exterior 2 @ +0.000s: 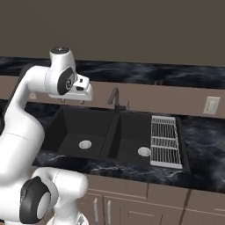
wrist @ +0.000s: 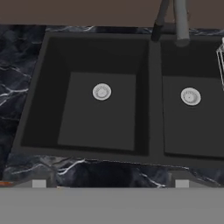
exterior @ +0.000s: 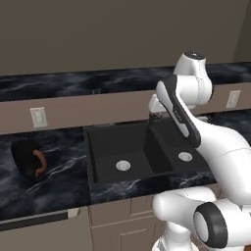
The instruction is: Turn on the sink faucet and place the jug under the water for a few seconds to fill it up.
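Black and matte, the sink [exterior 2: 116, 132] has two bowls of about the same size, each with a round silver drain. At the back rim of the sink, by the divider, stands the slim dark sink faucet [exterior 2: 115, 97], its spout bent over the basin. A white wire rack [exterior 2: 165, 141] lies on the sink's right edge. The jug [exterior: 28, 159], black with a brown-orange handle, stands upright on the dark marble counter [exterior: 59, 191] well left of the sink. Above the sink's left bowl hangs the gripper [exterior 2: 72, 101], its jaws spread wide and empty.
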